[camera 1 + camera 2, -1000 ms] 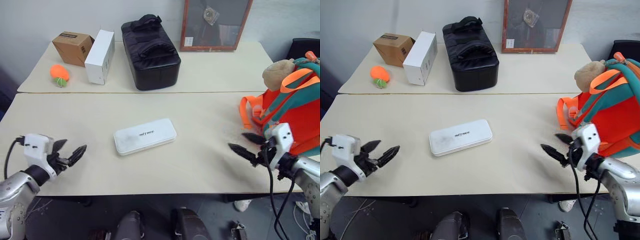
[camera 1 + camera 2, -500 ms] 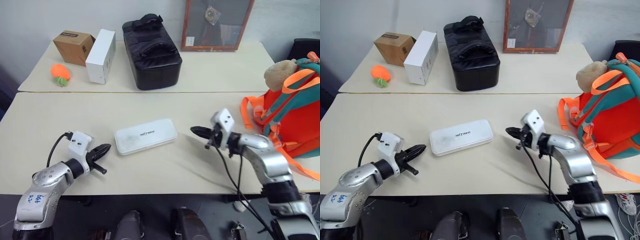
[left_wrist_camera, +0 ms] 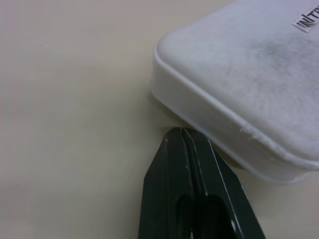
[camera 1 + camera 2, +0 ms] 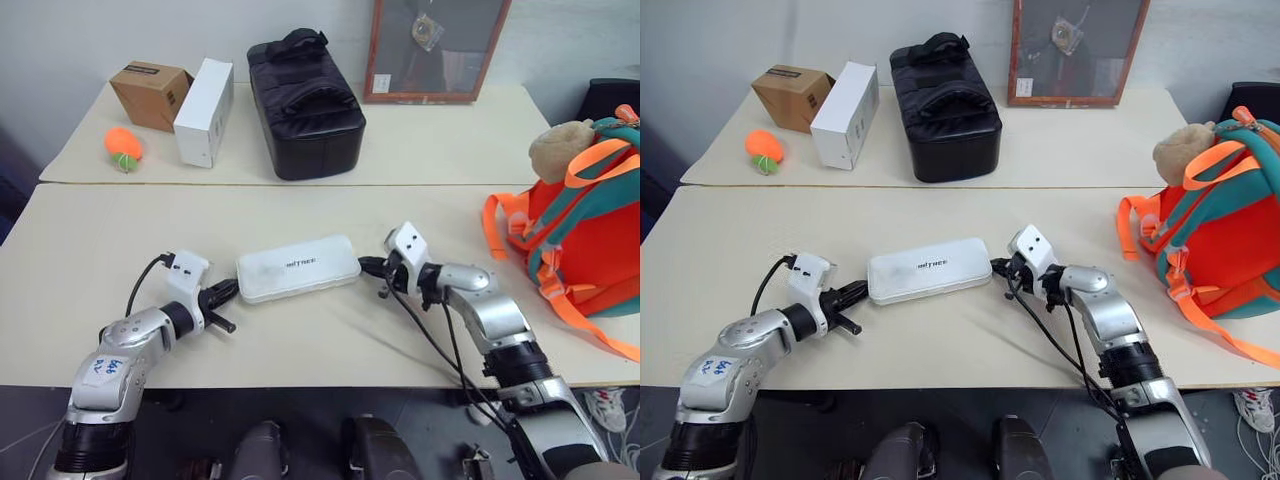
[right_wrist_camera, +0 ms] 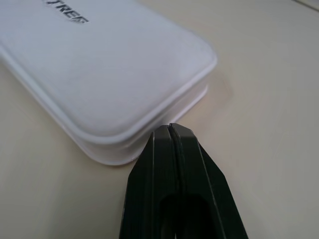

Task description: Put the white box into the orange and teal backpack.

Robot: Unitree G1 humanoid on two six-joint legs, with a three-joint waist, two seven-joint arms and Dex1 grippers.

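Both arms have swung inward from the desk's outer edges since a second ago, and each tool, spread then, is now pressed together. The left tool (image 4: 222, 293) sits with its black tips at the left end of the white box (image 4: 298, 268), and the right tool (image 4: 371, 268) sits at the box's right end. From the wrist views the closed fingertips (image 3: 180, 137) lie just beside the box's rim; whether they actually touch it is hard to make out. The box lies flat near the middle of the front desk (image 4: 90, 250), lid up, dark lettering showing. The orange and teal backpack (image 4: 590, 225) stands at the desk's right end, well apart from the box, partly cut off by the picture's edge, with a tan teddy bear (image 4: 560, 148) at its top. On the rear desk stand a black padded bag (image 4: 305, 105), a white carton (image 4: 204, 97), a brown cardboard box (image 4: 150, 95) and a small orange toy (image 4: 123, 147).
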